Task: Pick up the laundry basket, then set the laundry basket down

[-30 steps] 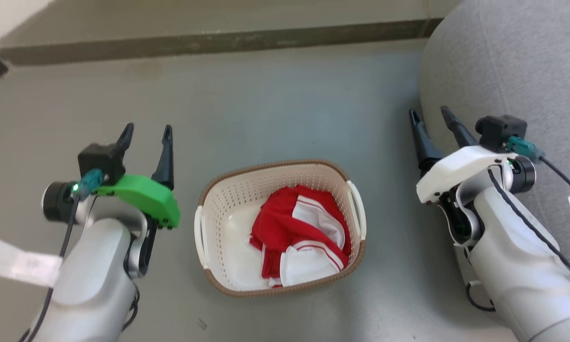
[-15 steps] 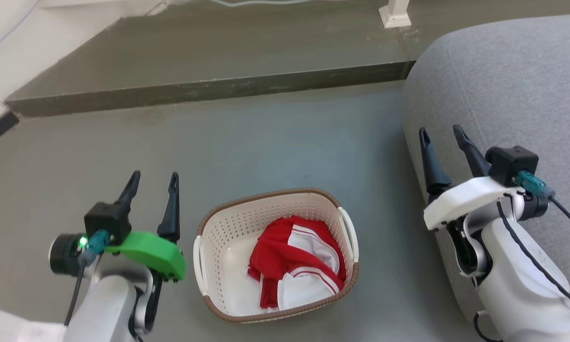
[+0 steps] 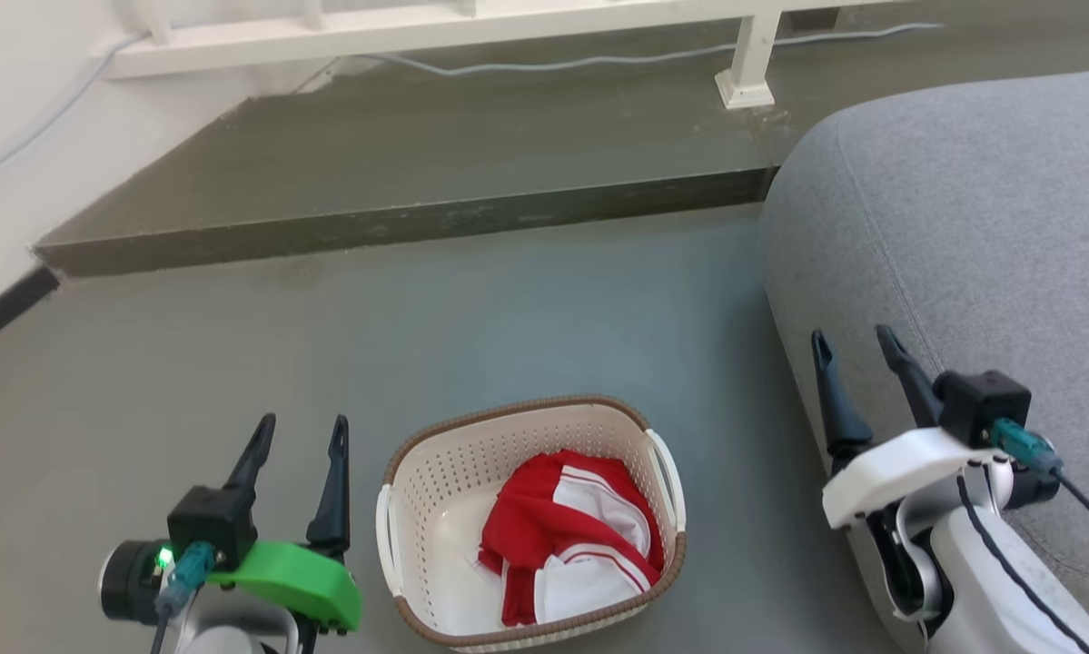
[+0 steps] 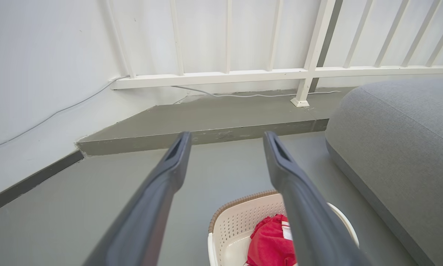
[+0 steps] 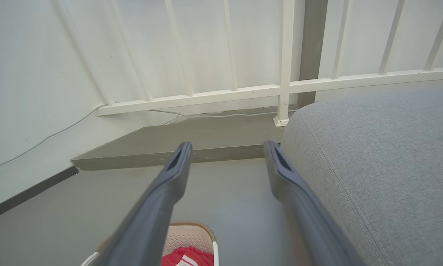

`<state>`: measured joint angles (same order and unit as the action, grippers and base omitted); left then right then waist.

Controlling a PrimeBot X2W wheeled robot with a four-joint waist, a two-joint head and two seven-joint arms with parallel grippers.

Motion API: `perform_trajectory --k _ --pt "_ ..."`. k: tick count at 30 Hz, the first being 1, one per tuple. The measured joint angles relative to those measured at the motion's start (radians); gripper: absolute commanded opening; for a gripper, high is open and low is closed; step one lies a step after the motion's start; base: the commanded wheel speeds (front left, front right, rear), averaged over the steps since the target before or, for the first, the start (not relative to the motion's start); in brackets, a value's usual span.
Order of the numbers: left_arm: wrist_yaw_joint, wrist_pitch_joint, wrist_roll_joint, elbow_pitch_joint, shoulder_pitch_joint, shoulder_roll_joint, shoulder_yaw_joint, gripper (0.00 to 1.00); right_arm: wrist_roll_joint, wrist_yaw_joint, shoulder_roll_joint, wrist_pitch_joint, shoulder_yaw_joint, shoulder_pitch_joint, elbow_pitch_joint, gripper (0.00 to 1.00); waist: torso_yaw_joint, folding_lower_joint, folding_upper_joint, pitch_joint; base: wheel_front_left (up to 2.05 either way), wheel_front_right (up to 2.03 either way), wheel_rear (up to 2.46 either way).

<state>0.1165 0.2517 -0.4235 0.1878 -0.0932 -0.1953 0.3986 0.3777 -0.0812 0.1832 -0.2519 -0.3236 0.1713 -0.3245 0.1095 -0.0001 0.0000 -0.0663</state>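
Observation:
The laundry basket (image 3: 435,472), cream-white and perforated with a brown woven-look rim, stands on the grey floor at the bottom centre of the head view, with a red and white garment (image 3: 571,545) inside. My left gripper (image 3: 302,434) hangs open to the basket's left, apart from its white handle (image 3: 383,527). To the right, my right gripper (image 3: 855,343) is open beside the sofa, well clear of the other handle (image 3: 671,477). The basket (image 4: 239,225) shows low between and under the left fingers, and the basket (image 5: 190,236) shows at the bottom edge of the right wrist view.
A grey sofa (image 3: 962,236) fills the right side, close to my right arm. A raised concrete step (image 3: 399,182) runs across behind the basket, with a white railing (image 4: 310,70) and a cable (image 3: 598,62) on it. A white wall (image 3: 17,136) stands at the left.
The head camera has tilted upward, so the basket and both grippers sit lower in view and the railing has appeared. Both grippers stay open and apart from the basket.

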Motion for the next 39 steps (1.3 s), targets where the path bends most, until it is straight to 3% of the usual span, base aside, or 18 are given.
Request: perform_trajectory --k 19,39 --pt "0.007 0.000 0.072 -0.107 0.148 0.027 -0.092 1.00 -0.037 -0.009 0.005 0.000 -0.008 -0.089 0.120 1.00 -0.005 0.0000 0.0000 0.037 0.00 0.00 0.00" --pt "0.007 -0.015 0.136 -0.195 0.201 0.059 -0.134 1.00 -0.037 -0.018 0.007 0.000 -0.006 -0.141 0.155 1.00 -0.008 0.0000 0.0000 0.029 0.00 0.00 0.00"
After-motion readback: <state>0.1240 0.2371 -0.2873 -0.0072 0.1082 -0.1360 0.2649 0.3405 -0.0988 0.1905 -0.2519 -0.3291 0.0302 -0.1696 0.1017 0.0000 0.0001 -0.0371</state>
